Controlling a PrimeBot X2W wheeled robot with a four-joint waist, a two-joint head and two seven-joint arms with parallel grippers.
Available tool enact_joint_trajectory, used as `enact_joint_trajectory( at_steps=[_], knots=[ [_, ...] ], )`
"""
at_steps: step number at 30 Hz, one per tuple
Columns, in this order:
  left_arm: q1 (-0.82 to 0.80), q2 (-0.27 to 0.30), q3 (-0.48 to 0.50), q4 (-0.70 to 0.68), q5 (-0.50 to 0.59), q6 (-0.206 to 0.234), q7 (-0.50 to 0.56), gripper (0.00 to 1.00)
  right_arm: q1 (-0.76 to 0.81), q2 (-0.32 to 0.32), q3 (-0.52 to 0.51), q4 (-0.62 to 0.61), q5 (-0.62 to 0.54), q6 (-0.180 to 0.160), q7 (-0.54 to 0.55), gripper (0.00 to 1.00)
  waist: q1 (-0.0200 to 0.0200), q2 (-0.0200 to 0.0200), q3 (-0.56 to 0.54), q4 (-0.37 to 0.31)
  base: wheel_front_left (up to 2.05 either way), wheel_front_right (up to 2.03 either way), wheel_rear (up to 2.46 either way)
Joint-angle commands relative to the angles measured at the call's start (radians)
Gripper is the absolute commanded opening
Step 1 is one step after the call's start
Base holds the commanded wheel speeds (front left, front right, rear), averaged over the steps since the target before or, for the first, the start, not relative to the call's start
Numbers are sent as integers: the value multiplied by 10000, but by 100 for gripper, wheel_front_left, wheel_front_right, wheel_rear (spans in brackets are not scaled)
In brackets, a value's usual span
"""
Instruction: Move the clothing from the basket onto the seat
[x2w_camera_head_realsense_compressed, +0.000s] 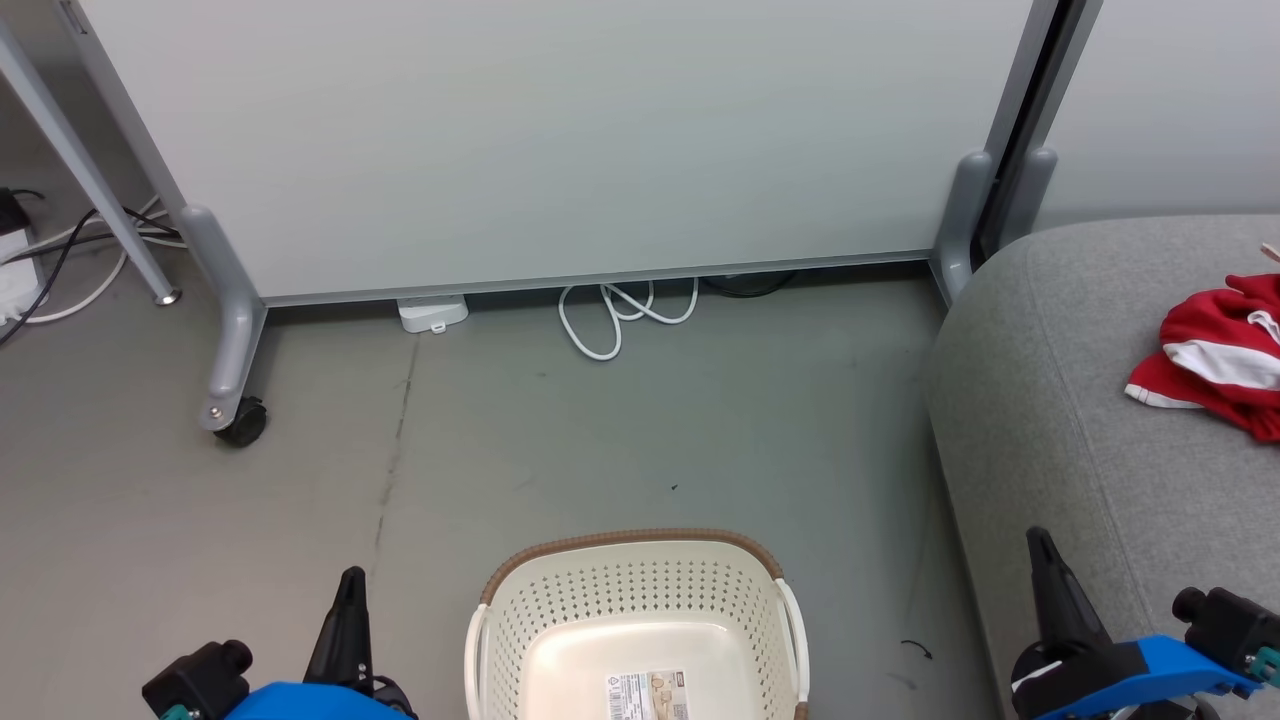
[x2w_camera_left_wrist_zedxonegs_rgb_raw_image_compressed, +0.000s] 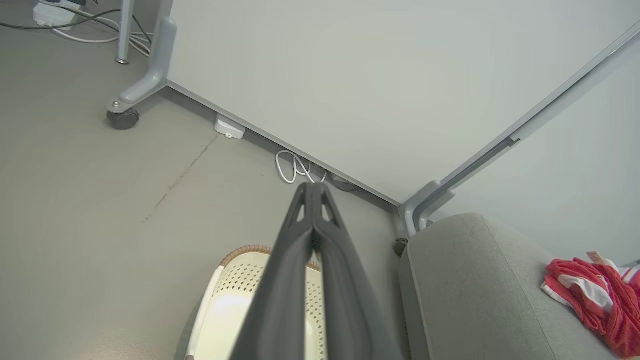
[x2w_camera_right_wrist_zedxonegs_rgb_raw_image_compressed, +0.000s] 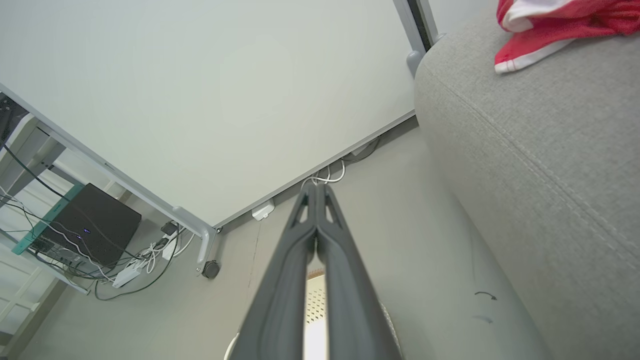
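Left gripper (x2w_camera_head_realsense_compressed: 350, 580) and right gripper (x2w_camera_head_realsense_compressed: 1040, 540), fingers (x2w_camera_left_wrist_zedxonegs_rgb_raw_image_compressed: 280, 280) closed on nothing, flank the basket (x2w_camera_head_realsense_compressed: 630, 541); open floor (x2w_camera_head_realsense_compressed: 600, 440) ahead, clothing (x2w_camera_head_realsense_compressed: 1215, 350) on the seat (x2w_camera_head_realsense_compressed: 1060, 420).

Basket (x2w_camera_head_realsense_compressed: 630, 542) on the floor (x2w_camera_head_realsense_compressed: 600, 430) at near centre, sofa (x2w_camera_head_realsense_compressed: 1080, 430) to its right with the clothing (x2w_camera_head_realsense_compressed: 1215, 355) on it.

The basket stands at the near middle, with a label (x2w_camera_head_realsense_compressed: 648, 694) lying flat on its bottom. The sofa is apart from it on the right, a strip of floor between them, and the clothing lies heaped on the sofa's top toward the far right. A partition panel (x2w_camera_head_realsense_compressed: 560, 140) runs across the far side behind both, its castor (x2w_camera_head_realsense_compressed: 241, 421) at the far left. A coiled cable (x2w_camera_head_realsense_compressed: 620, 318) and a small plug box (x2w_camera_head_realsense_compressed: 432, 313) lie at the panel's foot. The left end effector (x2w_camera_head_realsense_compressed: 350, 580) is left of the basket. The right end effector (x2w_camera_head_realsense_compressed: 1040, 545) is right of the basket, by the sofa's near-left edge.
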Motion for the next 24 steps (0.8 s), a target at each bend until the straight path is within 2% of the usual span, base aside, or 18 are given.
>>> enact_joint_trajectory(
  at_steps=[1, 24],
  knots=[
    [-335, 6, 101, -202, -363, -5, 77, 0, -279, -41, -36, -189, 389, 1, 87, 0, -1, -1, -3, -9, 0, 0, 0],
    [-631, -53, 639, -577, -3261, -9, 865, 0, -487, -62, -166, -364, 3514, 2, 741, 0, -1, -1, -52, -149, 0, 0, 0]
  ],
)
